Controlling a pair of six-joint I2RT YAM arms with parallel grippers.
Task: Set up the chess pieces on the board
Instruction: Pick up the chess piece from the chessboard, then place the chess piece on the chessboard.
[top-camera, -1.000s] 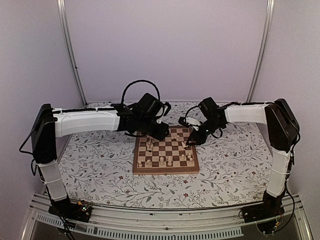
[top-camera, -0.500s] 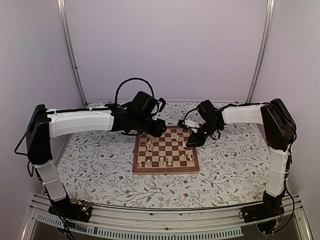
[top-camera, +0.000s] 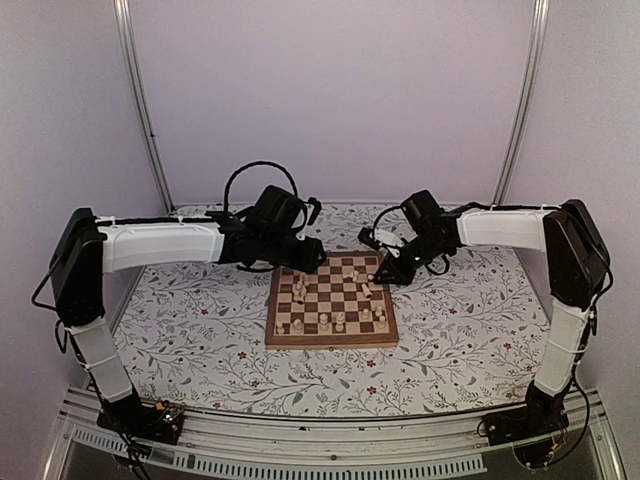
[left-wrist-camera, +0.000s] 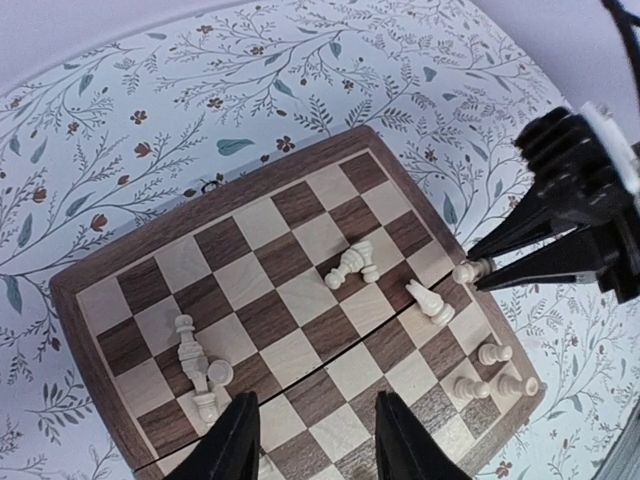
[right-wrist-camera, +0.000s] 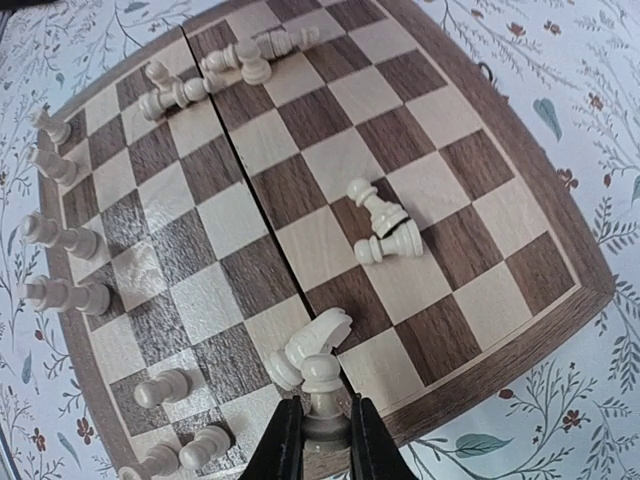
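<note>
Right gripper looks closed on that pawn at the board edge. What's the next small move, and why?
Probably lift the right gripper straight up a little. Its fingers flank a standing pawn near the chessboard edge, and a toppled piece lies near that pawn, so sliding sideways could bump it.

The square wooden chessboard with dark and cream checks (top-camera: 330, 342) lies mid-frame in the top view, on the floral-covered table (top-camera: 200, 330). A row of small pale wooden chess pieces (top-camera: 330, 322) stands along its lower edge. In the right wrist view, two toppled pieces (right-wrist-camera: 385, 235) lie right of centre. A pale wooden pawn (right-wrist-camera: 321, 375) stands at the bottom edge between the jaws of the right gripper (right-wrist-camera: 320, 415).
</note>
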